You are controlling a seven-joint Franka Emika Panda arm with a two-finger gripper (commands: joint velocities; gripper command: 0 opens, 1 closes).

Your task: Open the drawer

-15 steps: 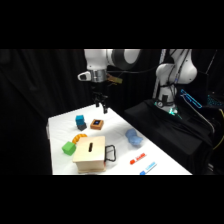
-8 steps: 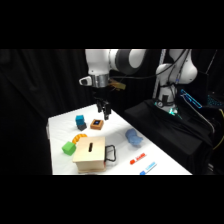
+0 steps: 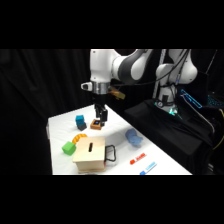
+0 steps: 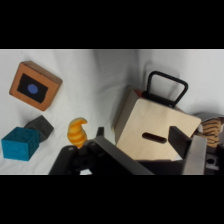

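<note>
White table carries everything; the arm reaches in from 2 o'clock, its gripper hanging above the rear of the table, at about 12 o'clock from the wooden box.

The box sits toward the near left of the table, dark slot on its top. The drawer is on the box's right face, and as far as the side view shows it sits flush, not pulled out. Its black loop handle sticks out at 3 o'clock; in the wrist view the handle lies at 12 o'clock of the box top, untouched.

Gripper is well apart from the handle, holding nothing. Wrist view: two fingers stand apart with the box top between them in the picture, so the jaws read as released.

Smaller things: brown block with blue spot, teal cube, green cube, blue round object.

Judgement: task barely begun. Left to do: descend to the handle, close on it, pull.
</note>
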